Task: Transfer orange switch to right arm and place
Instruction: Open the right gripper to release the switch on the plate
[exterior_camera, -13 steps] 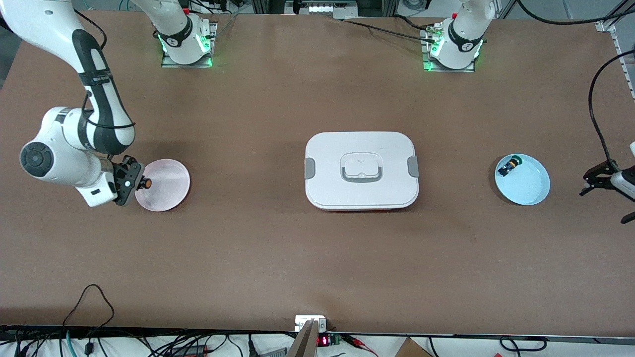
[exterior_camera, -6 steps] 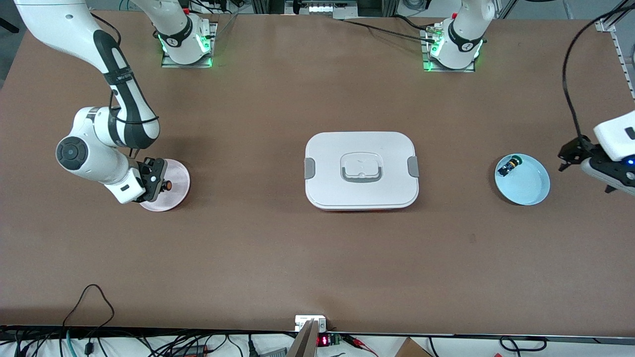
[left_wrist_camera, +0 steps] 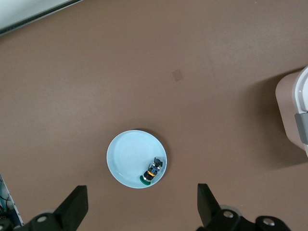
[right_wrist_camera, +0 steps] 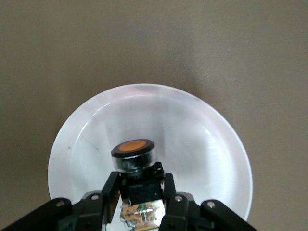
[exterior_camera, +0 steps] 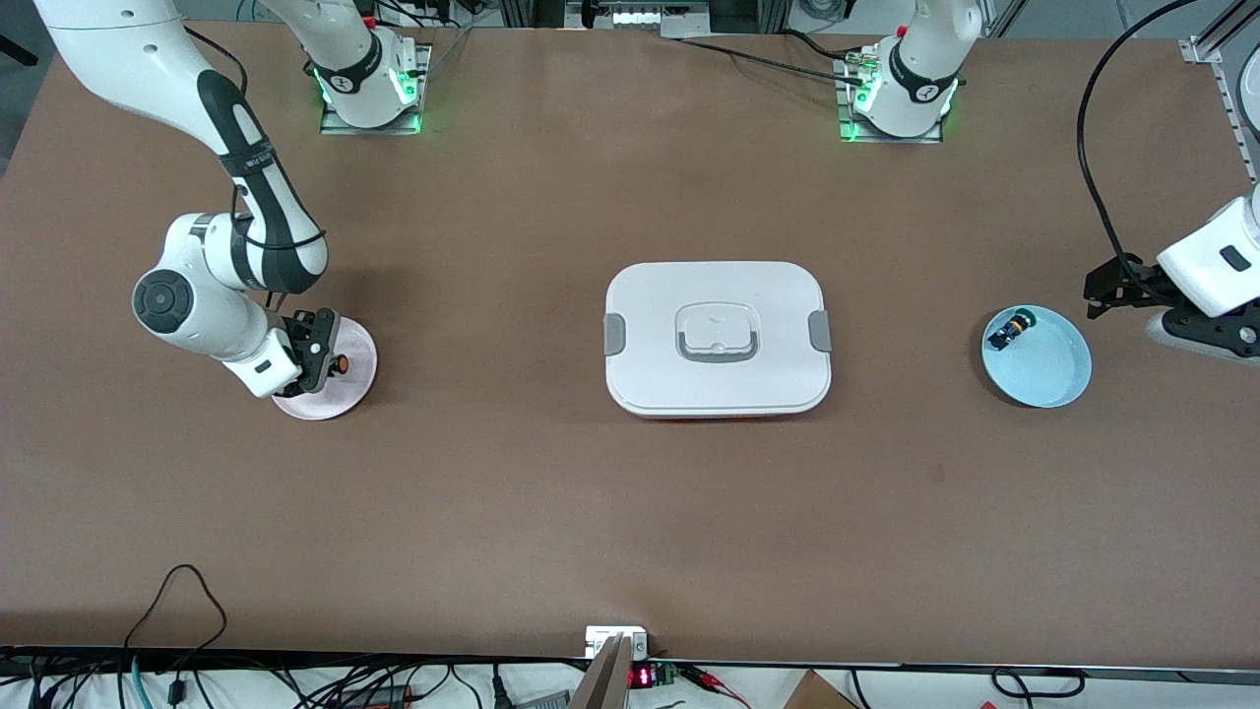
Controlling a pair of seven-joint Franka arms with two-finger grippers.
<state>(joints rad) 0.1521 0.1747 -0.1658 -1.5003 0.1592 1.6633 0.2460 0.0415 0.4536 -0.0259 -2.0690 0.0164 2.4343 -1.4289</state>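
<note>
The orange switch (exterior_camera: pixel 343 363), with a black body and a round orange cap, is held in my right gripper (exterior_camera: pixel 327 356) over the pink plate (exterior_camera: pixel 358 372) at the right arm's end of the table. In the right wrist view the fingers (right_wrist_camera: pixel 110 191) are shut on the switch's black body (right_wrist_camera: pixel 135 155), cap pointing away from the wrist, above the plate (right_wrist_camera: pixel 216 144). My left gripper (exterior_camera: pixel 1099 288) is open and empty, up in the air beside the blue plate (exterior_camera: pixel 1053 379). In the left wrist view it (left_wrist_camera: pixel 139 211) is wide open.
A small switch with a green cap (exterior_camera: pixel 1010 329) lies in the blue plate, and it also shows in the left wrist view (left_wrist_camera: pixel 152 172). A white lidded box (exterior_camera: pixel 717 338) with a handle stands at the table's middle. Cables run along the front edge.
My right gripper has carried the orange switch from the plate's edge to over the plate. The left arm has swung in from the table's end, toward the blue plate.
</note>
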